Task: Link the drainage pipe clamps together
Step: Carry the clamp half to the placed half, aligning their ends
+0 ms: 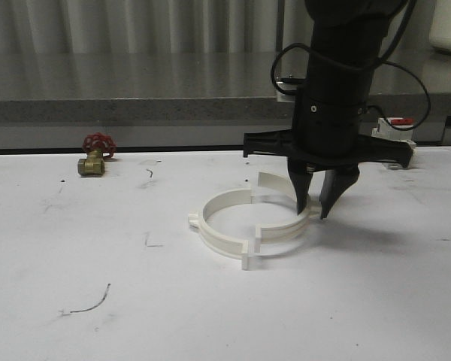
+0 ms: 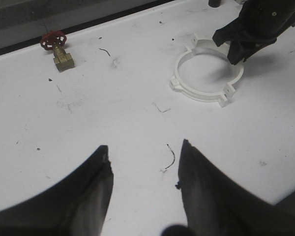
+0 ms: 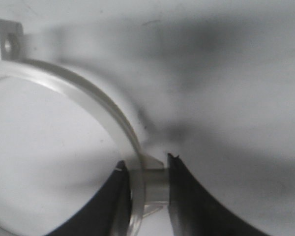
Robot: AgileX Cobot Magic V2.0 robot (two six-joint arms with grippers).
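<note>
- Your right gripper (image 1: 316, 207) has its jaws closed onto the right-hand clamp half (image 1: 286, 226): one finger sits inside the arc, the other outside, and the wrist view shows the wall and its small outer lug (image 3: 155, 184) pinched between the fingers (image 3: 184, 196).
- The left-hand clamp half (image 1: 218, 222) lies flat on the white table (image 1: 98, 248), across the ring from your jaws; together the two halves already make a near-complete ring.
- At the near seam the end tabs (image 1: 249, 252) stand just beside each other with a thin slit between; at the far seam the tabs (image 1: 264, 182) look slightly offset, so judge that joint as not seated.
- Push the held half straight toward the free one, after lowering it flat onto the table; a tilt would likely ride one tab over the other.
- The free half has nothing bracing it and may slide away from the push. Your left gripper (image 2: 145, 182) hangs with jaws apart, well away from the ring, and could come round to the far side of the ring as a stop.
- The brass valve with red handwheel (image 1: 96, 154) lies well apart from the ring and needs no attention.
</note>
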